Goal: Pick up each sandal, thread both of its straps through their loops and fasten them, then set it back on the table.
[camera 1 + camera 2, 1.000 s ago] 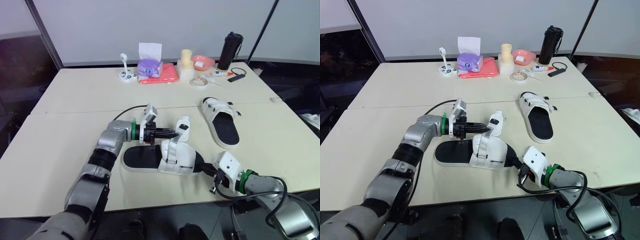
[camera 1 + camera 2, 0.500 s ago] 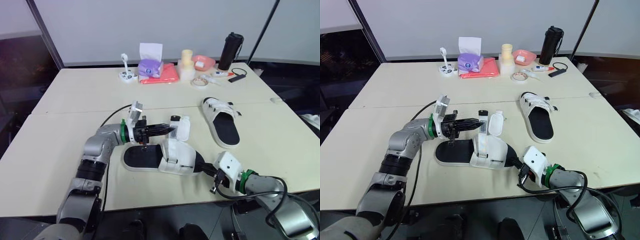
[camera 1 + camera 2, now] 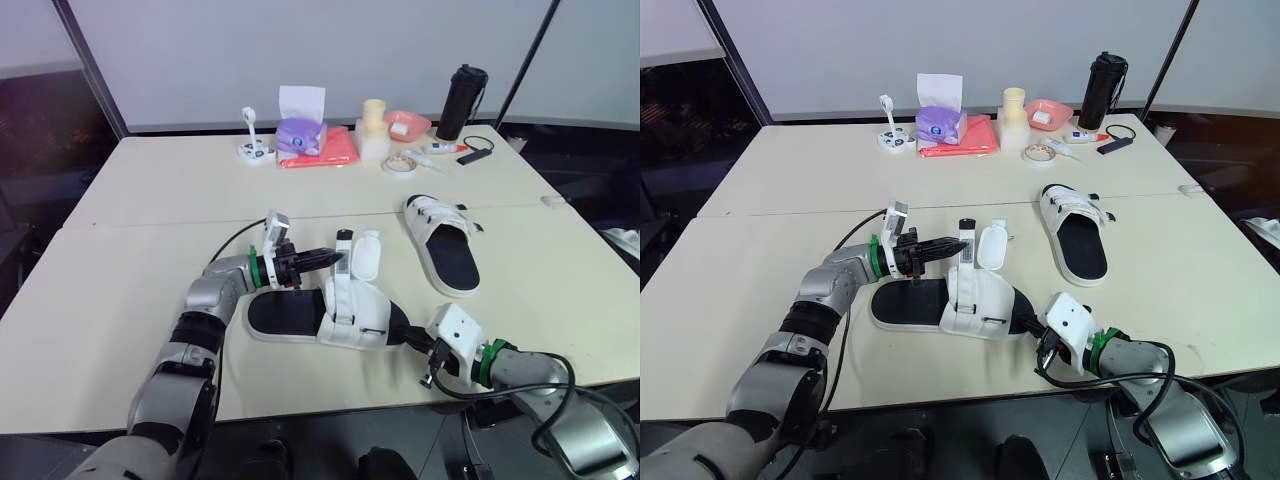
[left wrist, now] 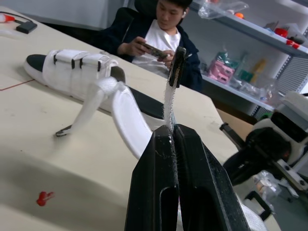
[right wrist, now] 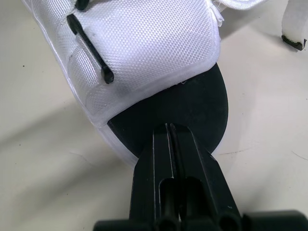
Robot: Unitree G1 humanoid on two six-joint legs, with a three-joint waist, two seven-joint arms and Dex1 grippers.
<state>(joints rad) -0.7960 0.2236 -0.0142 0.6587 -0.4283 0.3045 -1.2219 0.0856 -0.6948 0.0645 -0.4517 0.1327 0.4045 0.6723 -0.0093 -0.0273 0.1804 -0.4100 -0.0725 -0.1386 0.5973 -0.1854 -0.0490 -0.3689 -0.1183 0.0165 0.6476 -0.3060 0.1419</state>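
The left hand [image 4: 172, 132] is pressed together on one white strap [image 4: 169, 91] of the near sandal [image 3: 295, 316], holding it upright above the upper. The right hand [image 5: 168, 129] presses on the black sole at the toe end, steadying the sandal flat on the counter [image 3: 140, 200]. The step in hand looks like fastening. Next, the threaded strap must be laid over and pressed down. The other strap [image 4: 89, 108] hangs loose, tip on the counter. The second sandal [image 3: 447, 252] lies far right. At the far edge, a pink bowl [image 3: 405, 124] holds something white, and a purple tissue box [image 3: 297, 135] shows a tissue.
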